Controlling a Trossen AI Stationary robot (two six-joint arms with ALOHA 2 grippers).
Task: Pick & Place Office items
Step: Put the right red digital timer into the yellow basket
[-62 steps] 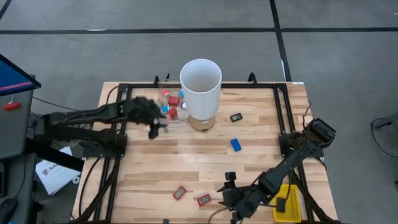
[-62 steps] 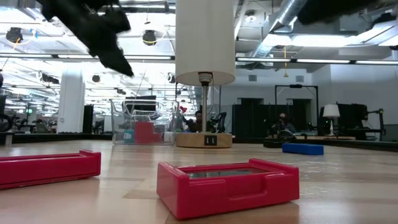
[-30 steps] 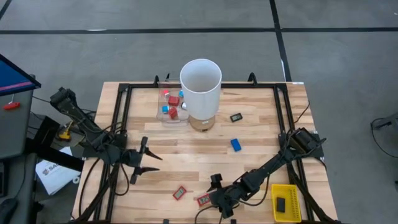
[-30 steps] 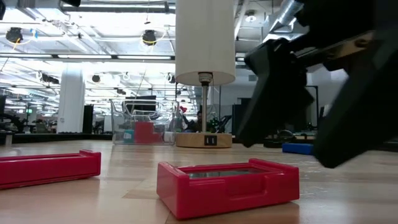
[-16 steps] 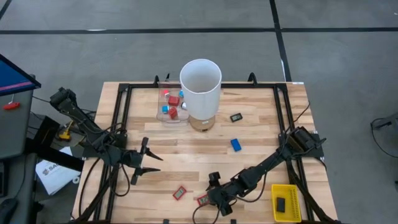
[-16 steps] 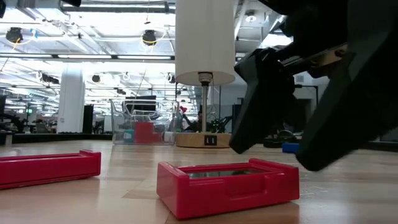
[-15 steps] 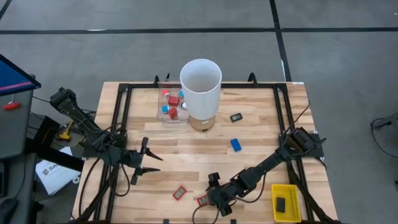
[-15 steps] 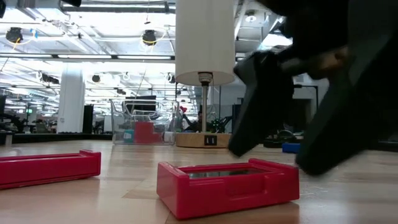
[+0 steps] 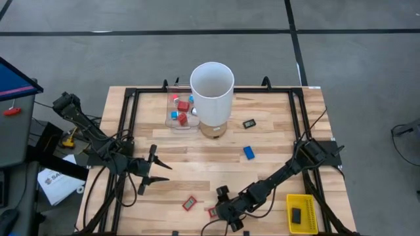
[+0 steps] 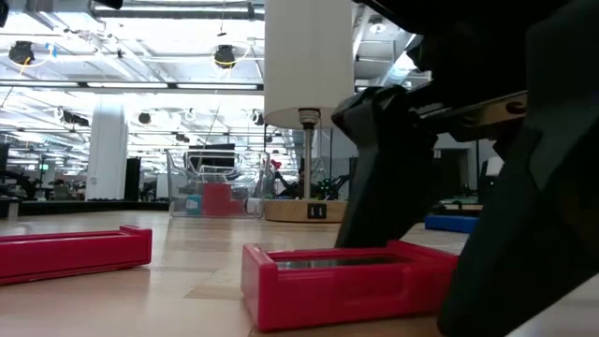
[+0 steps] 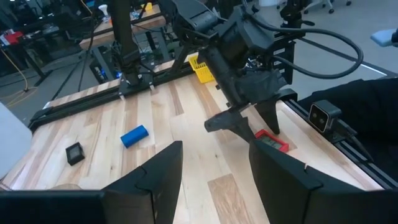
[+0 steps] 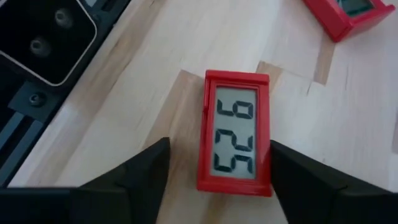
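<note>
A flat red piece with a digit display, one of the office items, lies flat on the wood near the table's front edge. My right gripper is open and tilted down over it, one finger on each long side. A second red piece lies just left of it. A blue piece and a black piece lie mid-table. My left gripper hangs open over the table's left part, holding nothing. My right gripper comes slanting down from the table's right, its fingers lying along the red piece's two long sides. One fingertip stands right at the long edge; whether it touches, I cannot tell. The other finger is a gap away. The piece lies flat on the table.
A tall white cylinder on a round base stands at the far middle. A clear bin with several red and blue pieces is beside it. A yellow mesh basket holding a black piece sits at the near right corner. Black rails frame the table.
My right gripper has gone toward the table's left and down, from beside the red piece to astride it. In the low view its fingers now loom larger over the piece's right end.
</note>
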